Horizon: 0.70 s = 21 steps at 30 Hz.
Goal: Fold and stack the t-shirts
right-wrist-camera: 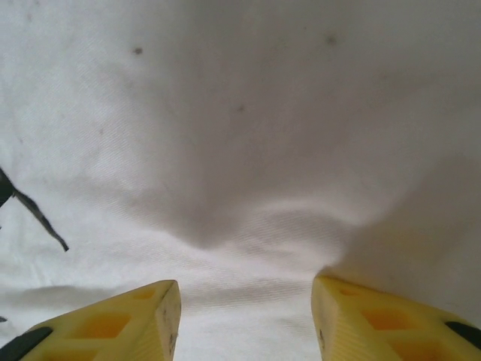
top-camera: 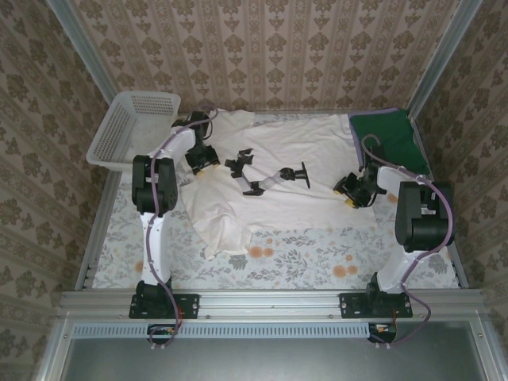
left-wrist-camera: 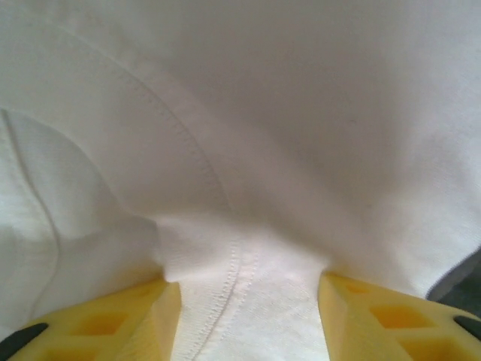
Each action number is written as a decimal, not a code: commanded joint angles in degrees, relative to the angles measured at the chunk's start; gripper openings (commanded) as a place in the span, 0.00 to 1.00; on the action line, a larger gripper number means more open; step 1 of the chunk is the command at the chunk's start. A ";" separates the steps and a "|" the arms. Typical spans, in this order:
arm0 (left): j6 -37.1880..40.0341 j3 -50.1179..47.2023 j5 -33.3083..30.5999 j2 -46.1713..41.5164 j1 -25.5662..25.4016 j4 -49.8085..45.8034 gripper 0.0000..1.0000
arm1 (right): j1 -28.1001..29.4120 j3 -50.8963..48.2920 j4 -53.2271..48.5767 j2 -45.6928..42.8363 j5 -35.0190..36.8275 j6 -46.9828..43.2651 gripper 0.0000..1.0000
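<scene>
- Floral table cover (top-camera: 302,258) from above: cream shirt (top-camera: 278,159) lies spread and creased, green shirt (top-camera: 393,135) at the far right corner
- Left wrist: left gripper (left-wrist-camera: 248,293) stands parted around a bunched seam (left-wrist-camera: 229,289), so the cloth could slip free
- Right wrist: right gripper (right-wrist-camera: 244,297) gapes over flat cloth and may close on nothing

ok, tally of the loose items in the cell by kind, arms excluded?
t-shirts: 2 (cream-white t-shirt spread across the middle, dark green t-shirt at the far right)
baskets: 1 (white mesh basket at the far left corner)
total: 3
</scene>
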 commanded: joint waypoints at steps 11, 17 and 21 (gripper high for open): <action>-0.30 -23.73 1.72 -25.72 2.97 2.28 0.59 | 1.82 -2.38 2.52 -8.46 -5.62 1.94 0.59; -2.42 -38.32 5.95 -29.07 2.82 9.29 0.40 | 2.98 -3.29 2.64 -8.14 -6.17 2.32 0.59; -2.99 -44.20 6.18 -28.90 1.89 11.21 0.38 | 3.34 -3.56 2.49 -8.07 -6.27 2.24 0.59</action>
